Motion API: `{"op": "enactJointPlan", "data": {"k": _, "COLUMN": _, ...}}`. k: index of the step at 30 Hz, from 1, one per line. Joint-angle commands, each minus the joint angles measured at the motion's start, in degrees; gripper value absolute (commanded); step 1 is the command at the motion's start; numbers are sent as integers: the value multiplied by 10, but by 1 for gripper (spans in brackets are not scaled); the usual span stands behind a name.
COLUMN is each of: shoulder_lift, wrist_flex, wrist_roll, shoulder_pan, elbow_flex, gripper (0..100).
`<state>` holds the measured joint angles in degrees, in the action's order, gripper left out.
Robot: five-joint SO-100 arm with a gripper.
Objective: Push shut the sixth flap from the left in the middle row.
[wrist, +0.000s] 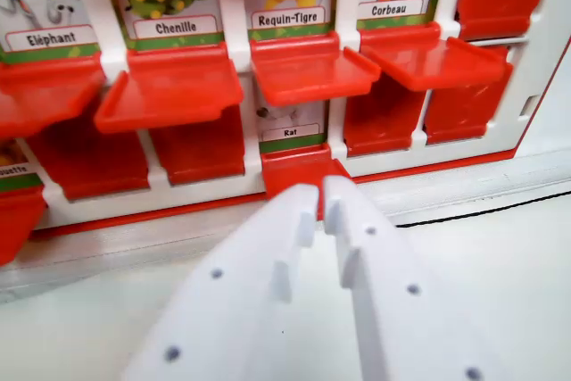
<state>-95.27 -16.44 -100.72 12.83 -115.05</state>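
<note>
With nearly closed fingertips (pixel 308 201), the gripper (pixel 319 207) is in front of the open Rat flap (pixel 299 169).

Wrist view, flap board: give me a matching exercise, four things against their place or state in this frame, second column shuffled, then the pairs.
Things:
1. Chenille card
2. Corbeau card
3. Rat card
4. gripper

Places or states:
A. lower row, just above the fingertips
B. upper row, towards the wrist view's right
C. white, tips close together, at the bottom of the board
D. upper row, between Eléphant and Requin-Tigre

Pairs: 1-D, 2-B, 3-A, 4-C
</note>
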Motion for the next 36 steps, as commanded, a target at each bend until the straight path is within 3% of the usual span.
{"op": "enactJointPlan", "data": {"k": 1, "shoulder_lift": 14, "wrist_flex": 18, "wrist_roll": 7, "shoulder_pan": 3, "elbow_flex": 87, "gripper": 0}}
{"op": "enactJointPlan", "data": {"k": 36, "shoulder_lift": 183, "wrist_flex": 17, "wrist_roll": 11, "shoulder_pan": 1, "elbow_flex": 297, "gripper": 0}}
